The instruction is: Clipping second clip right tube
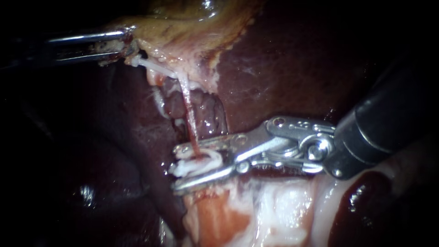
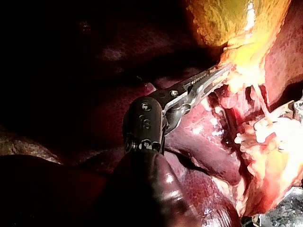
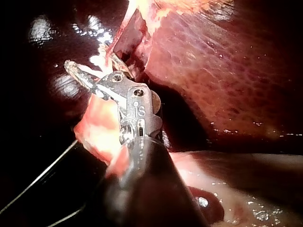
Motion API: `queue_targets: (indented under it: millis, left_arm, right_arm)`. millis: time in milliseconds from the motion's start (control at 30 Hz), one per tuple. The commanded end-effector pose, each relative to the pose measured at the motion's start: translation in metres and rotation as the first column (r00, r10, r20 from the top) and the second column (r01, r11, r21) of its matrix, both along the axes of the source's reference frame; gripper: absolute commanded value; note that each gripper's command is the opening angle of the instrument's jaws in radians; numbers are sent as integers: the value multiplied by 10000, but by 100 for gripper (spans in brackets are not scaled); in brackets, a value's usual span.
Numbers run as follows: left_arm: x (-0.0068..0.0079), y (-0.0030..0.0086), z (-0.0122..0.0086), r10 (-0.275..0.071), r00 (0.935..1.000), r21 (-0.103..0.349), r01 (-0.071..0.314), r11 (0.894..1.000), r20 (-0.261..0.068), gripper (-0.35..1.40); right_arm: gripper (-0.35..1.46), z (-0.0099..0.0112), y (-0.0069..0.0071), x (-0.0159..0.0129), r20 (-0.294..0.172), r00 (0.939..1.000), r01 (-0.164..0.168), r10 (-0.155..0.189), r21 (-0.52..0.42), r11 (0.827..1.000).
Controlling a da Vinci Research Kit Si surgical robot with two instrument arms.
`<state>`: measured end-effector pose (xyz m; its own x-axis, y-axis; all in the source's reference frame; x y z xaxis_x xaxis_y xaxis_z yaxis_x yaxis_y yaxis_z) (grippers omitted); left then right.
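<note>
- The tube (image 1: pixel 188 110) runs pale and reddish down from the gallbladder (image 1: pixel 183 27) across the dark liver (image 1: pixel 283 64); its lower end lies between the jaws of my right tool (image 1: pixel 176 168).
- My right tool's jaws stand apart, one on each side of the tube. The tube crosses the upper jaw and runs into an open white plastic clip in the gap.
- My left tool (image 1: pixel 122 45) has its jaws clamped on the gallbladder's yellowish edge, well away from the right tool.
- A thin white strand (image 1: pixel 155 68) stretches from that clamped edge toward the tube's upper part.
</note>
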<state>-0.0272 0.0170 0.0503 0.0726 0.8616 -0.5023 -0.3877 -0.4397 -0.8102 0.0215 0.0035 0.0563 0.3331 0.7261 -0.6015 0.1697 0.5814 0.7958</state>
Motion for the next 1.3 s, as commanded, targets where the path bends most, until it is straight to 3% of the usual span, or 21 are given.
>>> queue_targets:
  millis: [33, 367, 700, 1100, 1300]
  left_arm:
    - [0, 0, 0, 0, 10000, 0, 0, 10000, 0, -35]
    - [0, 0, 0, 1, 10000, 0, -1, 10000, 0, -35]
    - [0, 0, 0, -1, 10000, -1, 1, 10000, -1, -35]
    - [-1, -1, 0, -10, 10000, -5, 10, 10000, -8, -35]
    - [-1, -1, 0, -12, 10000, -5, 12, 10000, -10, -35]
  right_arm:
    - [50, -3, -1, 0, -52, 10000, -1, 1, 11, 10000]
    - [49, -28, -14, 7, -500, 9987, 93, -74, 377, 9992]
    - [43, -32, -14, 4, -486, 9988, 140, -116, 502, 9986]
    - [21, -34, -3, -5, -514, 9986, 163, -134, 568, 9983]
    - [-11, -35, -2, -8, -480, 9987, 176, -144, 686, 9975]
